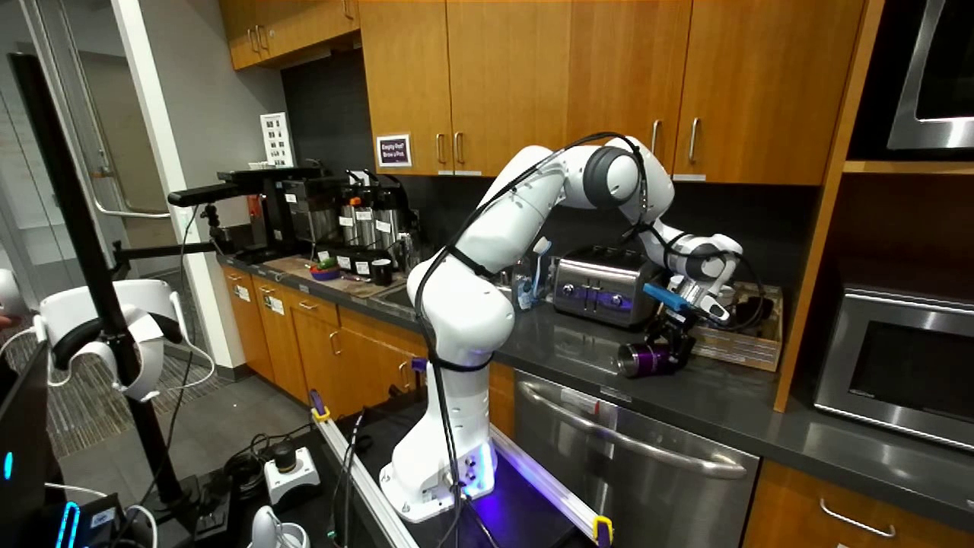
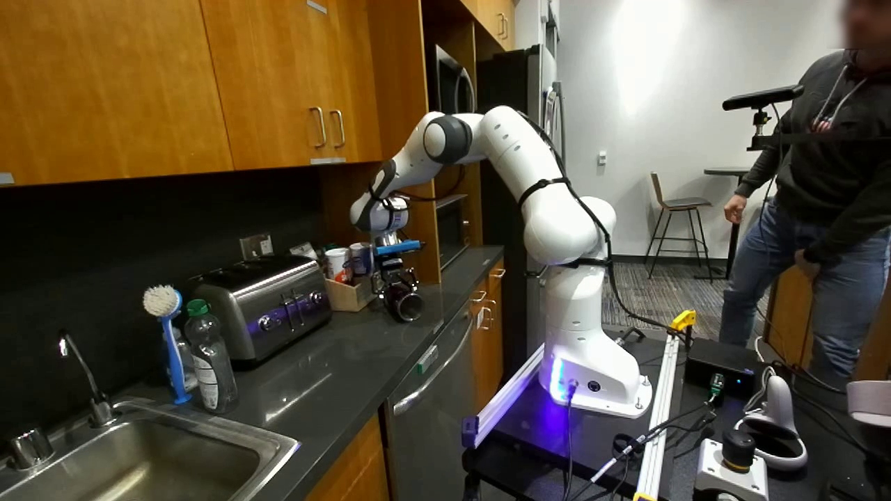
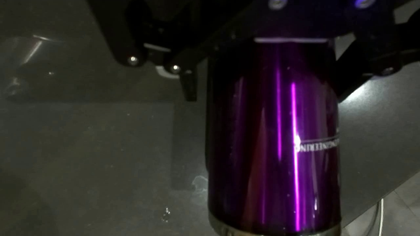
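Observation:
A shiny purple metal mug [image 3: 275, 137] with a silver rim [image 3: 282, 231] lies on its side on the dark counter [image 3: 115, 147]. Its hollow mouth faces the camera in an exterior view [image 2: 411, 307]. My gripper [image 3: 265, 95] straddles the mug from above with its jaws wide. In the wrist view a strip of counter shows between the left finger [image 3: 189, 86] and the mug's side. The right finger [image 3: 349, 77] comes down against or just behind the mug's other edge; whether it touches, I cannot tell. Lettering runs across the purple wall.
A steel toaster [image 1: 601, 288] stands beside the arm's wrist. Just behind the gripper is a wooden crate [image 1: 734, 346] holding cups. A tall wooden panel [image 1: 818, 228] and a microwave [image 1: 902, 365] lie farther along. Toward the sink [image 2: 275, 452] stand a soap bottle [image 2: 211, 369] and a brush [image 2: 172, 341].

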Controlling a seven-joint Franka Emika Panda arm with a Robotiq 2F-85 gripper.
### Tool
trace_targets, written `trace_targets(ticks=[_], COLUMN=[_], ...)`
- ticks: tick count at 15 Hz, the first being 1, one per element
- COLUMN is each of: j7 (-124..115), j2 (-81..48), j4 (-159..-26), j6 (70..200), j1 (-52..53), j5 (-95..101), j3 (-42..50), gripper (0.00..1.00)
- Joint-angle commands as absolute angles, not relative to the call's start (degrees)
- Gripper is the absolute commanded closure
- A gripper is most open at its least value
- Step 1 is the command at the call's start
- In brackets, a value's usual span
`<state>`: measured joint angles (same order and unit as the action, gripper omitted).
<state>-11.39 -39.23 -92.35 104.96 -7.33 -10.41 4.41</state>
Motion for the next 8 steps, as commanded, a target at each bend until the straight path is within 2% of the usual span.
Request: trace_targets(ticks=[1, 8], j7=[-11.3, -11.4], j2=[-39.4, -39.2], j4=[-92.1, -92.4], j6=[104.8, 105.4], j1=[-7.1, -7.2], j5=[-10.5, -10.8], j3=[4.7, 4.7], gripper=[0.00, 0.00])
